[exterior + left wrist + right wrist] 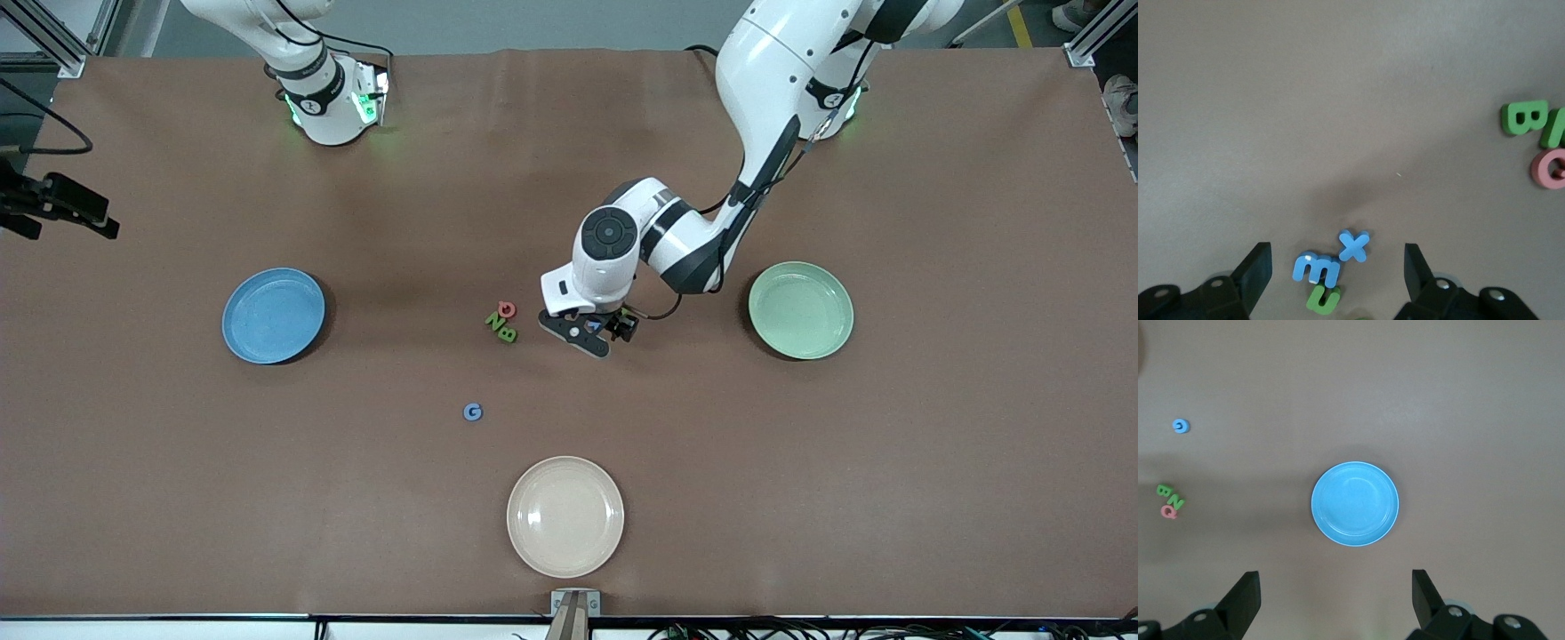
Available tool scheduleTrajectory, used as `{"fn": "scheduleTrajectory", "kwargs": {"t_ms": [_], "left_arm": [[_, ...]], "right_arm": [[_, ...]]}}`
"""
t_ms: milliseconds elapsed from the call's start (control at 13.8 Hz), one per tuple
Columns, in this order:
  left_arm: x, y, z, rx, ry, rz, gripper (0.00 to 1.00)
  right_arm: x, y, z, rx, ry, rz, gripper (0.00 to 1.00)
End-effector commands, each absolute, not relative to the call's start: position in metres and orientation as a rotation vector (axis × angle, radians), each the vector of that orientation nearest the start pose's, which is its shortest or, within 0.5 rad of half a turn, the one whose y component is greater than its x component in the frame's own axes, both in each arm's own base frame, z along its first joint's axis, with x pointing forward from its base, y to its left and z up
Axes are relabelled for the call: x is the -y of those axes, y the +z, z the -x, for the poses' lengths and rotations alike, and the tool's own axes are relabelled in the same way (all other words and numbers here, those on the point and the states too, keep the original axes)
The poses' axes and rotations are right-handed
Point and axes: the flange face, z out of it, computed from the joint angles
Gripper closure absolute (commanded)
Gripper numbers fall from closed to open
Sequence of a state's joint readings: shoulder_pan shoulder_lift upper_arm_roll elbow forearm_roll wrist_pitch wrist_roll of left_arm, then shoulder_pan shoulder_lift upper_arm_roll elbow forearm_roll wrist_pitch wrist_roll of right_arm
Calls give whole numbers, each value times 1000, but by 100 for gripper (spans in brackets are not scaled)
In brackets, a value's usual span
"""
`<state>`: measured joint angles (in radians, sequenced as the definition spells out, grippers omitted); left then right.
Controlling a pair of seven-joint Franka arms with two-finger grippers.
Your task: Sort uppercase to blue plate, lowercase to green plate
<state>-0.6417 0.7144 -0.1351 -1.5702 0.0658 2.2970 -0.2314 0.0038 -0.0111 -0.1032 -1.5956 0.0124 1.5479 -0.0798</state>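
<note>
My left gripper [1338, 267] hangs low over the brown surface [933, 444], fingers spread around a small cluster of foam lowercase letters: a blue x [1354, 245], a blue m [1315, 269] and a green n-like piece [1324, 300]. Just beside that cluster, toward the right arm's end, lie the green B [507, 334], green N [494, 320] and red-pink round letter [507, 308]; the blue G [473, 412] sits nearer the camera.

I judge the lowercase pick is not yet in hand. Next I must close on one letter only, then carry it to the pale mint-green round plate [831, 333]. My right gripper [1335, 600] moves spread, high over the mid-blue round plate [307, 289].
</note>
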Motion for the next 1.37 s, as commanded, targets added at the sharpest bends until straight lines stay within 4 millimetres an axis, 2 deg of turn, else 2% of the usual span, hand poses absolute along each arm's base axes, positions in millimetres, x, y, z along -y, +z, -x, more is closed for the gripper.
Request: {"fn": "scheduleTrajectory", "kwargs": {"t_ms": [0,217,361,433,578,722,1011,1156,1300], "left_arm": [[487,214,-512,-922,2,3036,26],[488,206,-510,-942,-7,3032,33],[489,202,-511,-981,-35,3020,35],[489,198,-511,-986,-36,3014,35],[489,192,-509,-992,-25,3006,36],[490,184,-505,-999,-5,2998,37],[493,180,-500,-1009,5,2993,38],[494,176,-494,-1020,18,2985,41],[492,174,-492,-1023,26,2981,42]], "right_arm": [[64,581,-569,-63,107,3123,0],[67,542,-585,-65,210,3137,0],[53,525,-584,-56,268,3160,0],[40,521,-586,-129,273,3160,0],[-7,503,-593,-375,254,3165,0],[-44,492,-597,-440,245,3169,0],[-98,467,-590,-682,230,3119,0],[-112,444,-582,-779,235,3057,0],[-138,423,-568,-871,201,3034,0]]}}
